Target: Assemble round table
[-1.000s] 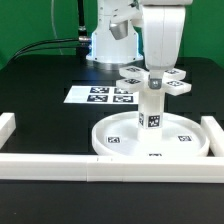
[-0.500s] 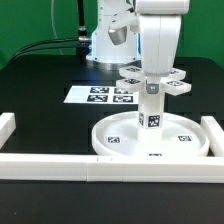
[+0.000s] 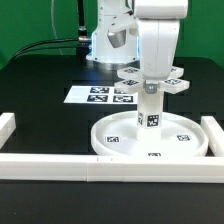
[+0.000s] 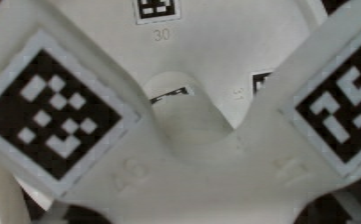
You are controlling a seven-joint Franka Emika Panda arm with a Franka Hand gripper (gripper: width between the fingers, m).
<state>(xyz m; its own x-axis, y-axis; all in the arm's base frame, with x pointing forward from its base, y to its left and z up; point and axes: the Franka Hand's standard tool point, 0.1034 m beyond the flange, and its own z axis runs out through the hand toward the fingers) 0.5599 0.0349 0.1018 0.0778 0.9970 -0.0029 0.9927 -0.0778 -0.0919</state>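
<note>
Right of centre, the gripper hangs directly over the cross-shaped piece — itself atop the post — seemingly touching it; whether it grips cannot be told.

Black desk before a green backdrop

A matte black desk meets a green wall at the far side. White border rails edge its near side, and dark cables trail at the exterior view's far left.

Exterior stands back; wrist close, apparently sharing cross-shaped piece.
</note>
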